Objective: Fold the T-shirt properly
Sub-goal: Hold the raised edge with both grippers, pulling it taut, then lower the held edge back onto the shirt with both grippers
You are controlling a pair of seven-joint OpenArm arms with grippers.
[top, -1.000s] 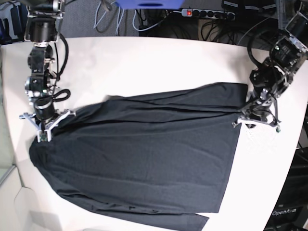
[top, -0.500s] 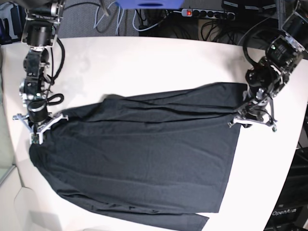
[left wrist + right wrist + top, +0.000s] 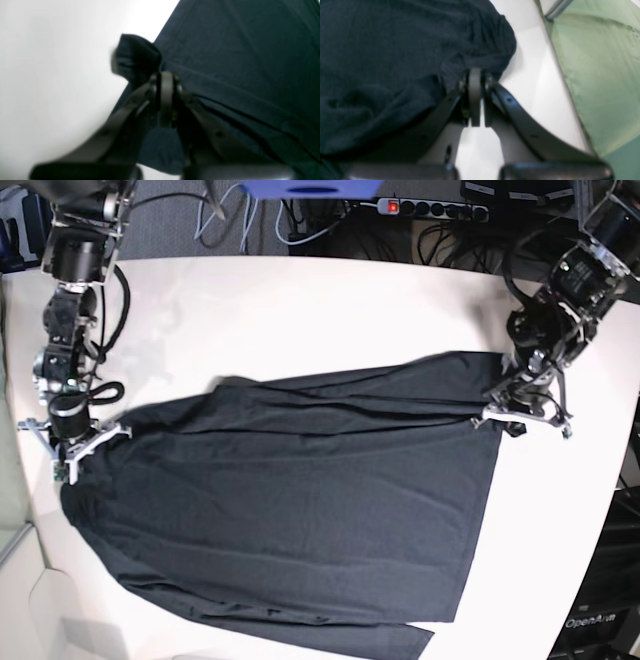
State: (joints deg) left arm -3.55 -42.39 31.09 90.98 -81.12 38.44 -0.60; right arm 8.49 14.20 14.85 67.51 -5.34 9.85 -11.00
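The dark charcoal T-shirt lies spread flat across the white table, folded lengthwise, with a sleeve end at the near edge. My left gripper is shut on the shirt's right corner; in the left wrist view the shut tips pinch a bunched fold of the cloth. My right gripper is shut on the shirt's left edge; in the right wrist view the tips pinch the gathered hem just above the table.
A power strip and cables lie behind the table's far edge. A green surface runs beside the table edge close to my right gripper. A black unit stands at the near right.
Both grippers have moved a little, still holding the shirt. The right gripper also shifted outward to the left, drawing the shirt's edges taut.
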